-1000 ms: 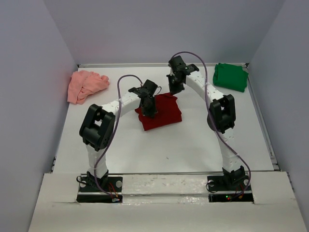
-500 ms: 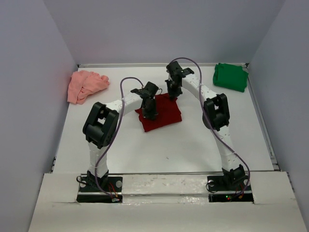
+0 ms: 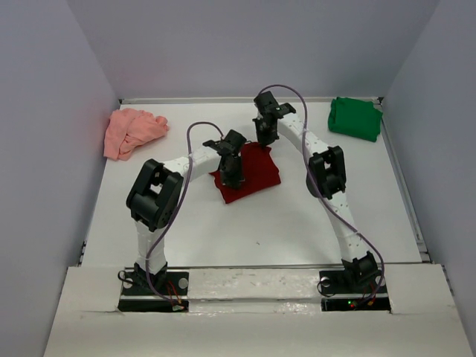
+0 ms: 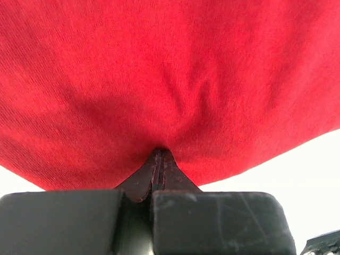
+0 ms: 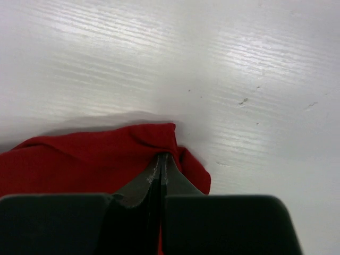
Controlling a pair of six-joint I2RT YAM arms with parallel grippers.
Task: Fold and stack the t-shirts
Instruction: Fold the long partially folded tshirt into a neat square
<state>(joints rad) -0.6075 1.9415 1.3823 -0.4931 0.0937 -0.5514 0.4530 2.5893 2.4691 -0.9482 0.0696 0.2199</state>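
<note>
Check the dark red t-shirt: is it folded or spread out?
Folded. The dark red t-shirt sits as a compact, roughly square bundle at mid-table, with no sleeves or collar showing.

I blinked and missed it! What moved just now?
The right claw moved down, holding the dark red t-shirt by its far corner. The left claw edged slightly lower. Both stay pinched on that shirt. The pink t-shirt and green t-shirt didn't move.

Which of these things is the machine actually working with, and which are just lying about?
Job: dark red t-shirt, left pincer, right pincer, both pinching the red one.
Just there: green t-shirt, pink t-shirt, white table, purple cables.
</note>
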